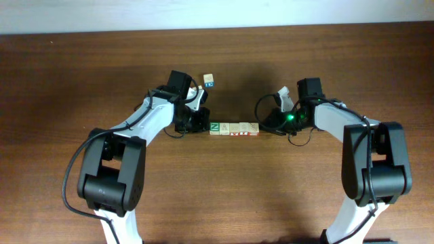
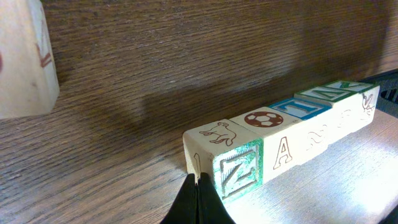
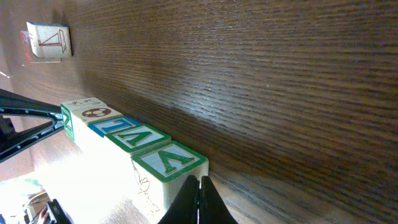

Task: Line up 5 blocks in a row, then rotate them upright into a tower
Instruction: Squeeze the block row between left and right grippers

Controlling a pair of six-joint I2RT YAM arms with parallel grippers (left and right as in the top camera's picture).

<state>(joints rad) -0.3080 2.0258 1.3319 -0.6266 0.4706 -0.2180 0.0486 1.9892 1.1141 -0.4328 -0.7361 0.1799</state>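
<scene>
Several light-wood blocks point(image 1: 234, 129) lie in a straight row at the table's middle. The left end block shows a green "Z" point(image 2: 239, 171) on its top. The right end block carries a green letter on its back side. My left gripper point(image 1: 204, 125) is shut with nothing in it, and its tip point(image 2: 198, 184) touches the Z block's end face. My right gripper point(image 1: 264, 127) is shut too, empty, with its tip point(image 3: 200, 182) against the row's other end. Down the row, the right wrist view also shows the left gripper's dark fingers point(image 3: 28, 124).
A loose cube point(image 1: 209, 81) with a blue mark on one side stands behind the row, apart from it. It shows at the upper left of the left wrist view point(image 2: 25, 56) and far off in the right wrist view point(image 3: 48, 40). Bare brown table point(image 1: 224, 196) surrounds everything.
</scene>
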